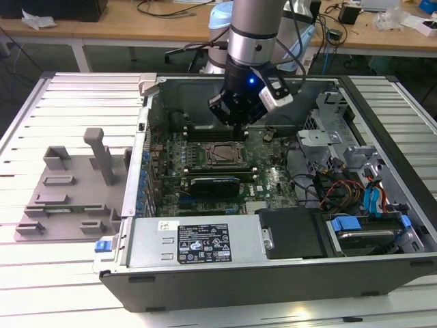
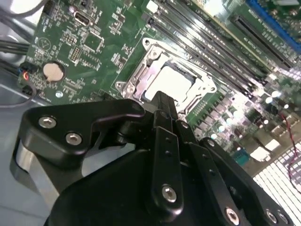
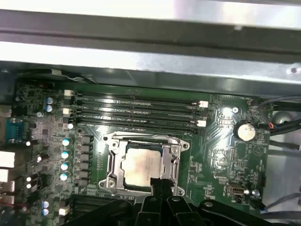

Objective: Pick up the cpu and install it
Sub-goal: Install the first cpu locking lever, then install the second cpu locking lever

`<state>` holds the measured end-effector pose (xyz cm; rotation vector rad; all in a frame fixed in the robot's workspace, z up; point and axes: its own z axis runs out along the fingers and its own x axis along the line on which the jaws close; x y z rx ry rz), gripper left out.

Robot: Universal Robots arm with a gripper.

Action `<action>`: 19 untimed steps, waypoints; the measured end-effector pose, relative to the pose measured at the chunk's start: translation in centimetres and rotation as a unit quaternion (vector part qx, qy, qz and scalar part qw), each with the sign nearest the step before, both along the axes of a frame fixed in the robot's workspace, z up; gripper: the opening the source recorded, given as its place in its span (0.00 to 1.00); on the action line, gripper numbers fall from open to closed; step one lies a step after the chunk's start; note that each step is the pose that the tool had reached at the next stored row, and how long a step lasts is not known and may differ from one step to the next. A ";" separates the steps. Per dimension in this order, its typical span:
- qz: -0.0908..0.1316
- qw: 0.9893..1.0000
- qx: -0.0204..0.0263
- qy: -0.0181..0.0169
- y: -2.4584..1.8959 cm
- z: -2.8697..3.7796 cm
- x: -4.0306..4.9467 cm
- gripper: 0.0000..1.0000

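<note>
**Sitting in the socket, the cpu lies just past the closed fingertips**

Resting flat inside the motherboard's socket frame (image 3: 143, 165), the cpu (image 3: 141, 165) shows its pale metal top in both wrist views (image 2: 171, 84). It looks level within the frame, with the frame's metal edges all round it.

The gripper (image 2: 162, 101) hangs directly above the socket's near edge. Its black fingers (image 2: 164, 122) are drawn together into one narrow tip, with no gap showing between them and nothing held there. The tip overlaps the cpu's edge in the first wrist view (image 3: 157, 182); whether it touches the chip or merely hovers over it cannot be told.

Beyond the cpu, on the far side from the fingers, run the long memory slots (image 3: 136, 108). Off to one side of the gripper sits a round coin battery (image 3: 245, 131) on the green motherboard (image 2: 70, 52).

In the exterior view the gripper (image 1: 237, 121) reaches down from the arm (image 1: 254, 34) into the open computer case (image 1: 273, 273), poised over the socket near the case's back wall. Well away from the gripper, on the exterior view's left, a grey fixture tray (image 1: 68, 198) lies on the slatted table (image 1: 41, 287) beside the case.
</note>
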<state>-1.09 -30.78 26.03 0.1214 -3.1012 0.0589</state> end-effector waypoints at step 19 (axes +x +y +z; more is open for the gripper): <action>0.000 1.000 0.000 0.000 -0.84 0.11 0.00 0.11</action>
